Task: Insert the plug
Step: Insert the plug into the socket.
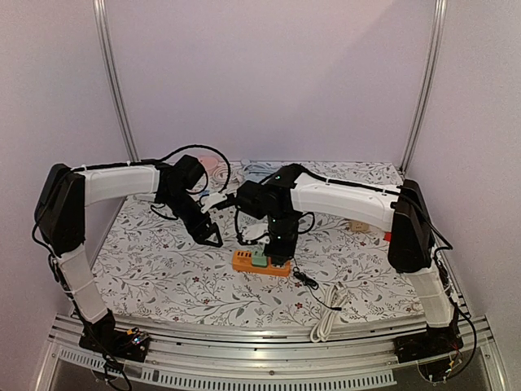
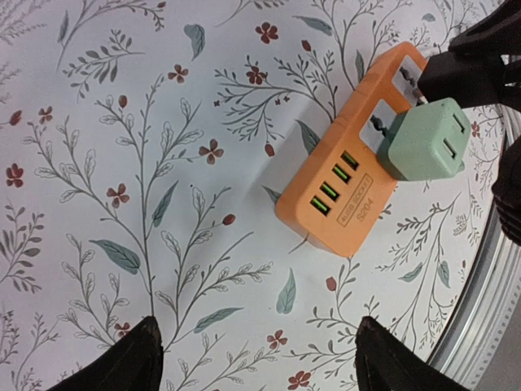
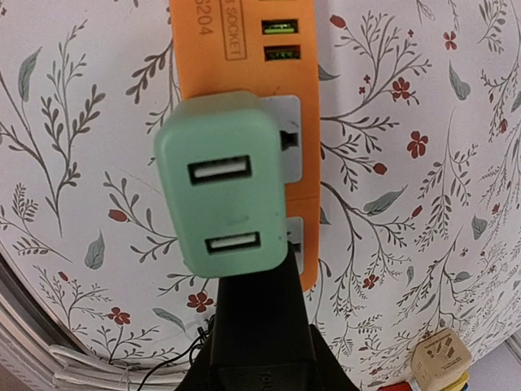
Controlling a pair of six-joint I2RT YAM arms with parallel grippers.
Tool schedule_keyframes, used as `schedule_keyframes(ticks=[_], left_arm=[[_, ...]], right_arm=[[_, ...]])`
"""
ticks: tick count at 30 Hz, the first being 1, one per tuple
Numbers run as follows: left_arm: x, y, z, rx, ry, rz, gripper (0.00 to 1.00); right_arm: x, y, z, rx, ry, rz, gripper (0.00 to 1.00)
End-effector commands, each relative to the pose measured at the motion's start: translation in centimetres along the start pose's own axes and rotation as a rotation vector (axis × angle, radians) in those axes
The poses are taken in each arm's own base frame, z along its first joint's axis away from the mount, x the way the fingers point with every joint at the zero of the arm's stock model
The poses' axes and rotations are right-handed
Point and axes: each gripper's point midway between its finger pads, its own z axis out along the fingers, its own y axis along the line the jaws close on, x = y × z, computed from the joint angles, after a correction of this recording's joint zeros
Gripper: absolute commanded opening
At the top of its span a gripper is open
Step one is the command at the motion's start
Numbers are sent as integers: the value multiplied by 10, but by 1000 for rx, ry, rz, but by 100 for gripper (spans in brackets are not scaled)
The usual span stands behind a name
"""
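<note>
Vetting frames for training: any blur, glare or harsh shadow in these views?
Top external: even, soft light, no glare; orange power strip small. Left wrist: floral cloth crisp, left pincer's fingertips plain black. Right wrist: green adapter sharp, no glare; right pincer's finger below it black, detail lost.

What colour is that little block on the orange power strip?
The plastic charger block is mint green, clearest in the right wrist view.

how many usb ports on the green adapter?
2. Both on the green adapter face seen from the right wrist: upper port mid-face, lower port just below it. Its other faces are hidden, so more cannot be ruled out.
</note>
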Motion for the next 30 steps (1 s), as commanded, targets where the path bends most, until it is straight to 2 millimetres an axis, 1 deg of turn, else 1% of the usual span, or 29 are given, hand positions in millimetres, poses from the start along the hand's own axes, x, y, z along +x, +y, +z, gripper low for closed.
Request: schedule_keyframes(ticks=[1,9,15,20,22,26,30], left_arm=[[-7,2,-13,-13,-40,17,80],[-9,2,-15,-18,-40,21,80],[-8,3,-15,-23,-36,26,80],[-9,2,-15,-16,-39,21,80],[-9,2,-15,-17,-39,22,80],[-9,2,-15,-16,-40,20,80],[-9,2,-15,-13,-41,17,80]], right_arm=[[22,1,-15,3,59,-13,0],[13,15,-12,-76,3,-15,0],[17,18,-5,-83,22,-18,0],[19,11,10,-47,55,-9,0],[17,9,12,-41,53,-5,0],[11,5,10,-35,23,16,0],[7,-2,2,-16,-15,32,0]])
